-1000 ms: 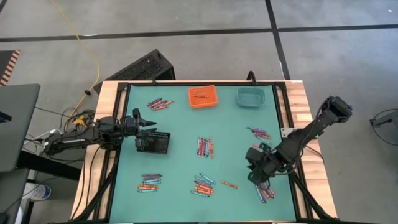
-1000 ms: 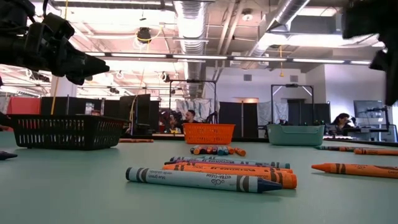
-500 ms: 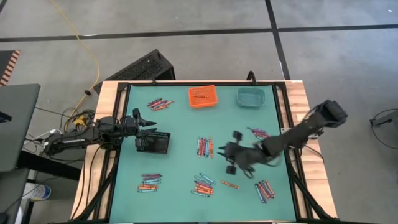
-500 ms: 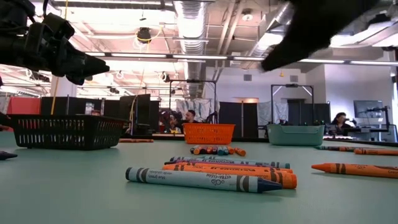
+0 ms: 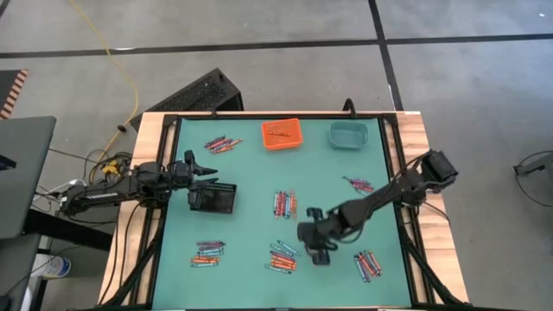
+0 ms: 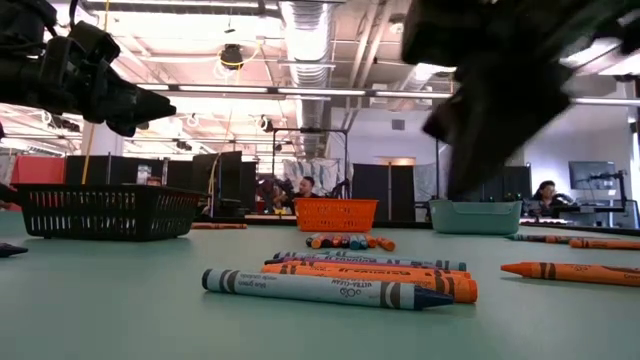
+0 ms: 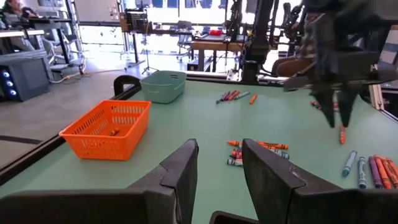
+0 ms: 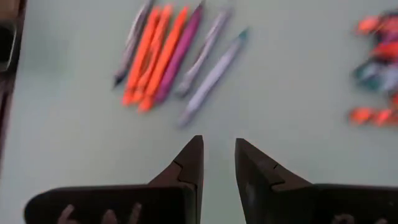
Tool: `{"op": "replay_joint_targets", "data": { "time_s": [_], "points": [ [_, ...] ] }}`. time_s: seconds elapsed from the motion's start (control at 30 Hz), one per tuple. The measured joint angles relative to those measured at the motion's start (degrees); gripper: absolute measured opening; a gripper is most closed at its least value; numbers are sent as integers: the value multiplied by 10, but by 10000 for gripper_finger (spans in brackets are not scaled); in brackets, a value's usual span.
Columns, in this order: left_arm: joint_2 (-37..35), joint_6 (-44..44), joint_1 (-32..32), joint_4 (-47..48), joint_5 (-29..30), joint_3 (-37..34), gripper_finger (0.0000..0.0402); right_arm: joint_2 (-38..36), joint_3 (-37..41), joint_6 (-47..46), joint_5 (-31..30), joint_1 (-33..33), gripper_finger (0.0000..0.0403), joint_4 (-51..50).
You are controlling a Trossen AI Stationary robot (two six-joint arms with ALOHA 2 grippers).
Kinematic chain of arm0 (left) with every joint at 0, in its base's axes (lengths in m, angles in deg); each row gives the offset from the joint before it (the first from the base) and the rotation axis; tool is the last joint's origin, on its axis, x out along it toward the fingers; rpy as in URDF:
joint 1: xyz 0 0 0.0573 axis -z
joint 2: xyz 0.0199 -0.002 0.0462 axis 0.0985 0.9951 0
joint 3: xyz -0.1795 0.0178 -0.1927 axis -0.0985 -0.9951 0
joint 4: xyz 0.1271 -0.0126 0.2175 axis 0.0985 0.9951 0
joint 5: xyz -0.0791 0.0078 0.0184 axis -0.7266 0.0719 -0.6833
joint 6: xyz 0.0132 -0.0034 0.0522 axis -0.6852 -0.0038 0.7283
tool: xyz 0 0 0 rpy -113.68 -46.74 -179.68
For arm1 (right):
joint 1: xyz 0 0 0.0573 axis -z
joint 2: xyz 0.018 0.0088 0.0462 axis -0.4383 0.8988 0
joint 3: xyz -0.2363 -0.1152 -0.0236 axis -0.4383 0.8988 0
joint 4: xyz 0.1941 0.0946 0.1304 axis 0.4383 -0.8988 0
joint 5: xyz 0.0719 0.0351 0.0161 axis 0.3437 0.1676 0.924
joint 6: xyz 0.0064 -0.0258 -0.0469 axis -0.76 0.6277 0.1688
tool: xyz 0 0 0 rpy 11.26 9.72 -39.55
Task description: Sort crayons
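Note:
Crayons lie flat on the green mat in small groups: at the middle, near middle, near left, near right, far left and right. My right gripper hangs open above the mat beside the near middle group, fingers slanting down. Its wrist view shows a row of orange, purple and pale blue crayons beyond the fingertips, with nothing between them. My left gripper waits open and level at the left, above the black bin.
An orange bin holding a few crayons and a teal bin stand at the far edge. The black mesh bin stands at the left. Bare mat lies between the crayon groups. People sit in the room beyond the table.
My right gripper has swept from the near right of the mat toward the table's left edge, sinking a little and rolling about its wrist. It now hangs by the near middle crayons. The crayons have stayed where they were.

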Motion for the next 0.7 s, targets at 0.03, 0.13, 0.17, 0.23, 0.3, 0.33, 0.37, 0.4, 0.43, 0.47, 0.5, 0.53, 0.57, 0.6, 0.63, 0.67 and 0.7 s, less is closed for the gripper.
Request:
{"op": "replay_joint_targets", "data": {
  "time_s": [0.03,0.13,0.17,0.23,0.3,0.33,0.37,0.4,0.43,0.47,0.5,0.53,0.57,0.6,0.63,0.67,0.7],
  "points": [
    [0,0,0,1,0,0,116,7,-18,-8,0,-14,85,-26],
    [1,0,0,1,0,0,116,22,-72,-37,-1,-53,85,-111],
    [1,0,0,1,0,0,116,27,-90,-48,-1,-63,85,-134],
    [1,0,0,1,0,0,116,35,-122,-69,-2,-81,85,-183],
    [1,0,0,1,0,0,116,39,-144,-94,-7,-92,85,-222],
    [1,0,0,1,0,0,116,40,-151,-110,-11,-96,85,-240],
    [1,0,0,1,0,0,116,40,-156,-134,-10,-101,85,-256],
    [1,0,0,1,0,0,116,38,-159,-160,-6,-106,85,-272],
    [1,0,0,1,0,0,116,36,-160,-188,0,-114,85,-291],
    [1,0,0,1,0,0,116,33,-160,-214,9,-122,85,-315],
    [1,0,0,1,0,0,116,33,-160,-240,13,-133,85,-340],
    [1,0,0,1,0,0,116,32,-160,-264,14,-144,85,-366],
    [1,0,0,1,0,0,116,32,-160,-287,14,-156,85,-394],
    [1,0,0,1,0,0,116,32,-160,-308,15,-167,85,-419],
    [1,0,0,1,0,0,116,32,-160,-328,16,-176,85,-445],
    [1,0,0,1,0,0,116,32,-160,-348,15,-183,85,-466],
    [1,0,0,1,0,0,116,32,-160,-366,16,-186,85,-481]
  ]
}}
